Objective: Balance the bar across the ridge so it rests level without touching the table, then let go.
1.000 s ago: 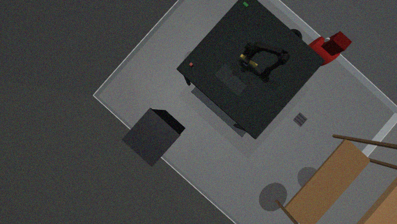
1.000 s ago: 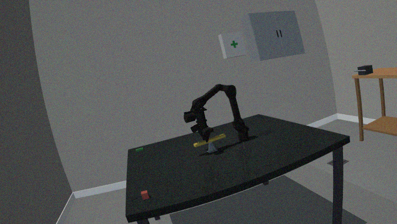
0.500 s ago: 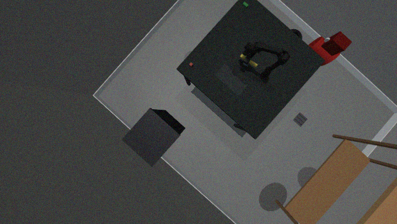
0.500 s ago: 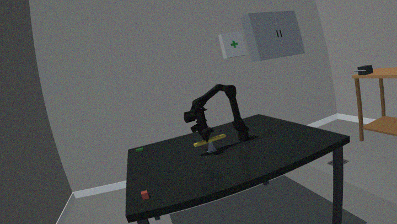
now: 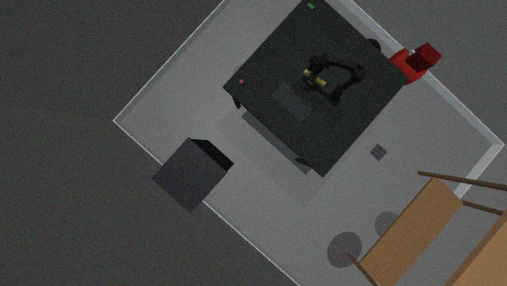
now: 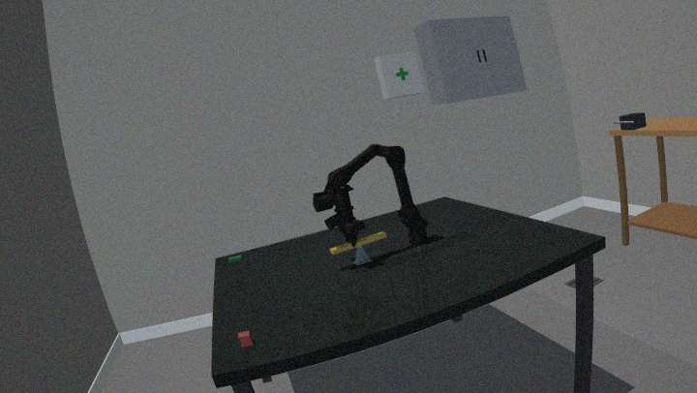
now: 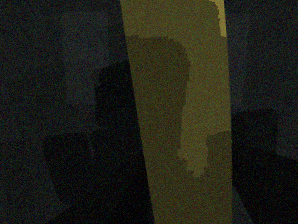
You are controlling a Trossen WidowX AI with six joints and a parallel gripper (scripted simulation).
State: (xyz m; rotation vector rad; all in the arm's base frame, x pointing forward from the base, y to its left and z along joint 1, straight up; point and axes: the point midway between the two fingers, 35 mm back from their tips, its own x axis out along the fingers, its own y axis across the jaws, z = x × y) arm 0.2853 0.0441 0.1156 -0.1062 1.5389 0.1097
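Note:
The yellow bar (image 5: 320, 82) (image 6: 373, 238) (image 7: 205, 75) lies across the top of the pale grey ridge (image 6: 361, 256). Both its ends are clear of the table, and it looks about level in the exterior view. My gripper (image 5: 313, 77) (image 6: 354, 242) (image 7: 185, 159) points down over the bar's middle, its fingers on either side of the bar. The fingers are slightly open and stand very close to its sides. The exact gap is too dark to see. The ridge is hidden under the bar and arm in the top view and in the wrist view.
A red block (image 5: 241, 82) (image 6: 245, 339) and a green block (image 5: 310, 5) (image 6: 234, 257) lie near the edges of the black table (image 5: 341, 141) (image 6: 390, 312), far from the bar. The arm's base stands behind the ridge, near one end of the bar.

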